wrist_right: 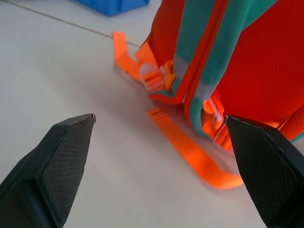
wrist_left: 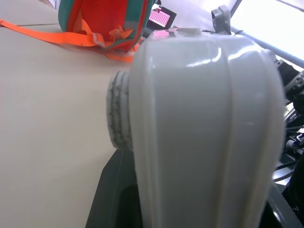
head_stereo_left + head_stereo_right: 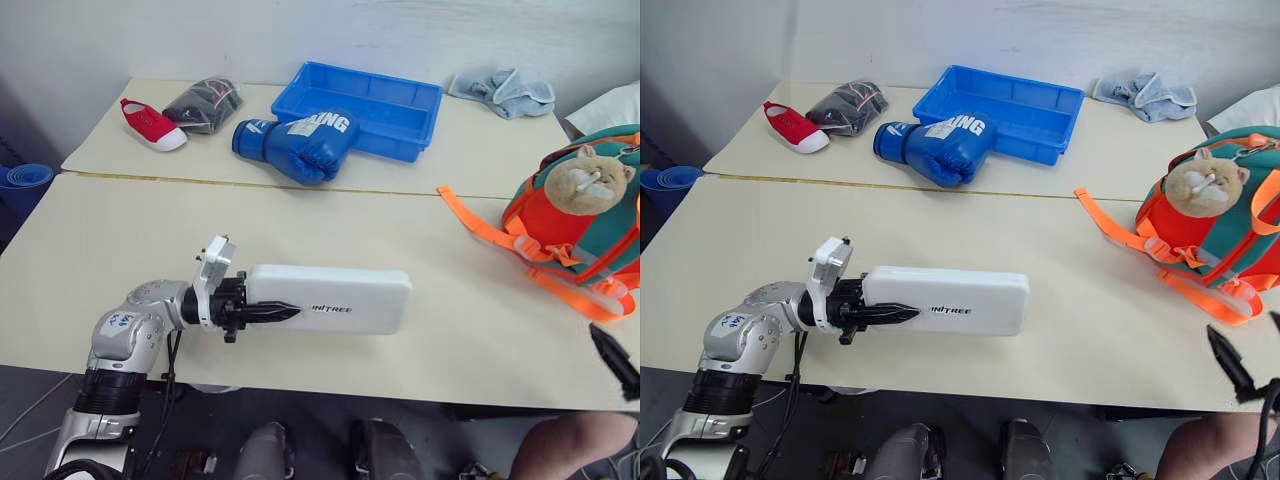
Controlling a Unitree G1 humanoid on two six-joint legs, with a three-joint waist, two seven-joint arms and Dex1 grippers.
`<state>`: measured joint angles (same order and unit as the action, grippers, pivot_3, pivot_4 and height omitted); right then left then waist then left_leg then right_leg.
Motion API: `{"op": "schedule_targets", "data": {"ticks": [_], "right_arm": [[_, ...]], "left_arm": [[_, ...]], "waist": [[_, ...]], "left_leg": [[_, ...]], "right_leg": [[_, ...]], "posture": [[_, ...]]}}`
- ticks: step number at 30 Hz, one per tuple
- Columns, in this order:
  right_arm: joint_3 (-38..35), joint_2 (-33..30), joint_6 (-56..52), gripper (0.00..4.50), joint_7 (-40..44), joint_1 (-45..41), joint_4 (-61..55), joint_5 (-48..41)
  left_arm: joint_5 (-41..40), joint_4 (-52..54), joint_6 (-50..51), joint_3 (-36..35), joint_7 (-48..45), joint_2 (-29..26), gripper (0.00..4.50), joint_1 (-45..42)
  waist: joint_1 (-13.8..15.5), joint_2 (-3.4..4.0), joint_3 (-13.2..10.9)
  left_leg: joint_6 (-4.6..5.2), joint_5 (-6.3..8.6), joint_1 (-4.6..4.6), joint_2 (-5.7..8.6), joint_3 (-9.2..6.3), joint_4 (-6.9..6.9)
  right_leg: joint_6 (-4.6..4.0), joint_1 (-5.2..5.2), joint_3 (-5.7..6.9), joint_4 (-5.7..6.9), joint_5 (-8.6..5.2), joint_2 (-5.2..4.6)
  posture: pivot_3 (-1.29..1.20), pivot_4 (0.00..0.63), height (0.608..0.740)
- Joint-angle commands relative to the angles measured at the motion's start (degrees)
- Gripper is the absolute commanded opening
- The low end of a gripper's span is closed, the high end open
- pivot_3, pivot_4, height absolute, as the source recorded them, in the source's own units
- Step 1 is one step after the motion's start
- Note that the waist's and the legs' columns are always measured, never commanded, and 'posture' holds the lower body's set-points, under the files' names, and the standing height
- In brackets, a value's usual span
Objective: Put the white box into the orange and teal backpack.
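**Robot test room, staged tabletop**

Two plain cream tables (image 3: pixel 300 215) pushed together against a bare white wall (image 3: pixel 300 35). Far side holds unrelated props: blue plastic tray (image 3: pixel 365 107), blue boxing glove (image 3: pixel 297 145), red canvas shoe (image 3: pixel 152 125), crumpled light-blue cloth (image 3: pixel 503 92). A person's knee (image 3: pixel 575 445) near right.

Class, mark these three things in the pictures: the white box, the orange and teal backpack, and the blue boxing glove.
white box (image 3: pixel 345 298): left eye view, its flat top face.
orange and teal backpack (image 1: pixel 256 71): right wrist view, its orange panel.
blue boxing glove (image 3: pixel 940 148): right eye view, its padded body.
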<state>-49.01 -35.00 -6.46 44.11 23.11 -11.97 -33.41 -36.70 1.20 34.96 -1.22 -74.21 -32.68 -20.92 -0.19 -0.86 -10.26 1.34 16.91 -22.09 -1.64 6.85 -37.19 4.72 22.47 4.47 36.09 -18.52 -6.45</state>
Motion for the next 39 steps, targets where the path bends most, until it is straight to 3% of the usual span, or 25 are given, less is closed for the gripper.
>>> {"op": "schedule_targets", "data": {"ticks": [1, 7, 13, 16, 20, 29, 33, 39], "right_arm": [[1.8, -4.7, -0.5, 4.48, 1.5, -6.1, 3.5, -1.2], [12.0, -10.8, -3.6, 4.48, 2.5, -20.7, 9.7, 1.5], [18.2, -11.1, -3.1, 4.48, 4.1, -29.3, 13.6, 2.9], [17.6, -10.5, -4.5, 4.48, 2.7, -28.5, 10.6, 2.0], [13.8, -8.2, -6.9, 4.48, 1.0, -20.2, 2.3, 0.2], [-1.7, -0.4, -8.1, 4.48, -3.4, -1.1, -6.0, -2.8], [-2.5, -3.6, -6.4, 4.48, -2.0, -2.8, 0.1, -1.3], [4.0, -11.8, -3.3, 4.48, 1.0, -16.9, 16.6, 2.6]], "left_arm": [[0.0, -0.3, -2.2, -0.4, -1.6, -0.9, 1.27, -0.6], [-1.3, 0.2, -1.2, -1.4, -1.2, -1.5, 1.27, 0.5], [-2.4, 2.0, -0.6, -3.4, 0.8, -2.0, 1.27, 2.2], [-2.3, 2.2, -0.8, -4.3, 0.8, -2.9, 1.27, 2.9], [-2.6, 2.1, -0.6, -5.1, 1.5, -2.8, 1.27, 3.2], [-3.1, 1.3, 0.1, -2.8, 0.7, -1.2, 1.27, 0.5], [-3.2, 0.8, 0.7, -1.7, 0.1, -0.7, 1.27, -1.2], [-3.5, 1.8, 1.9, -1.0, 0.9, 0.1, 1.27, -3.0]], "waist": [[-0.1, 0.01, 0.0], [-0.1, 0.04, 0.0], [0.2, 0.05, 0.0], [0.2, 0.05, 0.0], [0.5, 0.06, 0.0], [0.4, 0.06, 0.0], [-0.5, 0.07, 0.0], [-1.3, 0.06, 0.0]], "left_leg": [[-0.01, -0.02, 0.00, 0.00, 0.00, 0.00], [-0.01, -0.09, -0.01, -0.01, 0.00, -0.05], [0.02, -0.12, -0.13, 0.02, -0.01, -0.12], [0.04, -0.12, -0.14, 0.03, -0.01, -0.14], [0.00, -0.14, -0.16, 0.01, -0.06, -0.07], [0.02, -0.11, -0.09, 0.05, -0.04, -0.03], [0.00, -0.10, 0.00, 0.03, 0.04, 0.02], [0.00, -0.13, 0.00, 0.04, 0.06, 0.00]], "right_leg": [[0.00, 0.00, 0.00, 0.00, 0.00, 0.00], [0.03, 0.01, 0.06, 0.07, 0.01, 0.04], [0.07, 0.01, 0.12, 0.03, 0.04, 0.02], [0.11, -0.01, 0.12, -0.01, 0.06, 0.01], [0.11, 0.00, 0.17, -0.04, 0.06, 0.01], [0.16, -0.07, 0.11, -0.07, 0.09, 0.00], [0.16, -0.06, 0.00, -0.05, 0.09, 0.04], [0.16, -0.04, 0.00, -0.04, 0.09, 0.08]], "posture": [[0.00, 0.150, 0.740], [0.00, 0.150, 0.740], [0.00, 0.150, 0.740], [0.00, 0.150, 0.740], [0.00, 0.150, 0.740], [0.00, 0.150, 0.740], [0.00, 0.150, 0.740], [0.00, 0.150, 0.740]]}}
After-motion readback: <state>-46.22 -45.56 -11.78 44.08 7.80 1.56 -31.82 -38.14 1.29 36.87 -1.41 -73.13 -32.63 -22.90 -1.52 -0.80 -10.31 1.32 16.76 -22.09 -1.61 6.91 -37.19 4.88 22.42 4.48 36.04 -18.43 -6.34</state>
